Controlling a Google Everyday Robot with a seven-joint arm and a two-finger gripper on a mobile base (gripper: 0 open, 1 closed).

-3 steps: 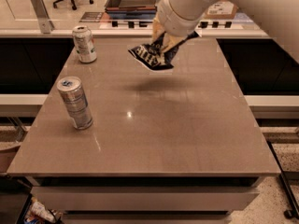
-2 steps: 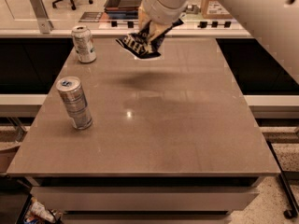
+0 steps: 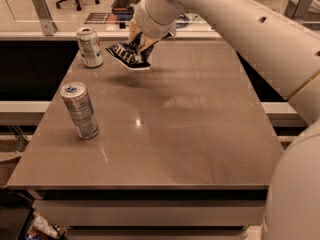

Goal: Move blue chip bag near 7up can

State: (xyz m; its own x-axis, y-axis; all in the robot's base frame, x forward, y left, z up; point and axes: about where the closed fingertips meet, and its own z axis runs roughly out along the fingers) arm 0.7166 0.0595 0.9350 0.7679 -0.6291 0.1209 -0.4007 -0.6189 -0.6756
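The blue chip bag (image 3: 128,55), dark blue foil with white lettering, hangs in the air over the far left part of the table. My gripper (image 3: 138,43) is shut on its upper end, under the white arm that reaches in from the upper right. The 7up can (image 3: 89,47), whitish-silver with greenish marks, stands upright at the table's far left corner. The bag's lower end is a short gap to the right of the can, not touching it.
A taller slim silver can with a blue top (image 3: 80,110) stands upright near the left edge of the brown table (image 3: 200,134). The white arm (image 3: 250,39) crosses the upper right. A counter and an office chair lie beyond the far edge.
My gripper has carried the blue chip bag to the left and farther back, closer to the 7up can. Both cans have stayed put.
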